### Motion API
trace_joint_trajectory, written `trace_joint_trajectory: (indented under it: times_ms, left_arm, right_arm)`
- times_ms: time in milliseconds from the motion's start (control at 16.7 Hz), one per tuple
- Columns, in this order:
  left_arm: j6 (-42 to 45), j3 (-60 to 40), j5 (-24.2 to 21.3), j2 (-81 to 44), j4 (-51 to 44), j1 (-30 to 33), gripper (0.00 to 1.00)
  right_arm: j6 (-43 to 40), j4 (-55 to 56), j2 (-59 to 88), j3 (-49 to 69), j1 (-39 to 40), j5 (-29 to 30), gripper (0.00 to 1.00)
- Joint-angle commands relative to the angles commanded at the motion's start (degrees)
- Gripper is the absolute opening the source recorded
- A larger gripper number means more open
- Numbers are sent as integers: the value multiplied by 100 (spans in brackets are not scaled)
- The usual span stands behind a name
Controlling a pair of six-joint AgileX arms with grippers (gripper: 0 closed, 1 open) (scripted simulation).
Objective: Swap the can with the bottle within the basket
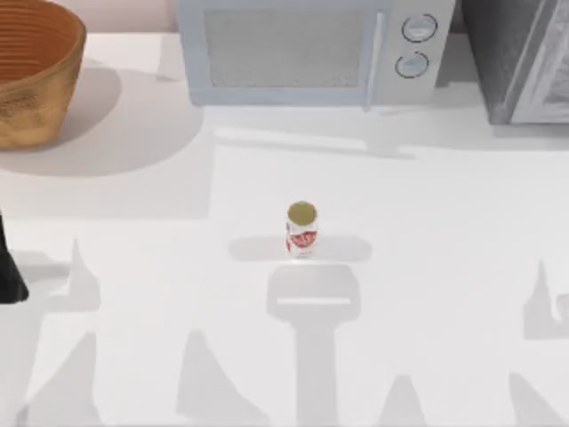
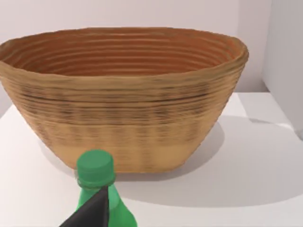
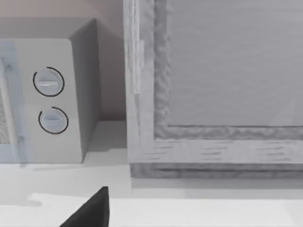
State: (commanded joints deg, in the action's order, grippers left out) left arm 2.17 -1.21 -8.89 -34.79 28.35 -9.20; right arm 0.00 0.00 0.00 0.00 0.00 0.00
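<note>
The can (image 1: 302, 229), white with red markings and a dull gold top, stands upright in the middle of the table. The orange-brown woven basket (image 1: 36, 80) sits at the back left corner; the left wrist view looks into its ribbed inside (image 2: 123, 56), where nothing shows. The green bottle (image 2: 97, 172) stands outside the basket, in front of its wall, with its green cap up. A dark part of my left gripper (image 2: 94, 208) overlaps the bottle's shoulder. My left arm (image 1: 9, 267) is at the table's left edge. My right gripper (image 3: 92, 210) faces the back right corner.
A light grey microwave (image 1: 307, 49) with two round knobs stands along the back centre. A darker grey appliance (image 1: 520, 58) stands at the back right. Open white tabletop surrounds the can on all sides.
</note>
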Motion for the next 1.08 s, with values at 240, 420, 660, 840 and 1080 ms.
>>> trace_joint_trajectory:
  times_ms: [240,420,660,840,1080]
  left_arm:
    - [125,-108,-489,-1696,1487,-429,100]
    - [220,-189,-858,-2970,2603,-750,100]
    - [336,-276,-1312,-4571,3981,-1155,100]
    - [410,-317,-1603,-5633,4867,-1426,100]
    - [484,-341,-1903,-6768,5779,-1716,100]
  right_arm:
    - [0,0,0,0,0,0,100]
    - [0,0,0,0,0,0,100]
    - [0,0,0,0,0,0,100]
    - [0,0,0,0,0,0,100]
    - [0,0,0,0,0,0,100]
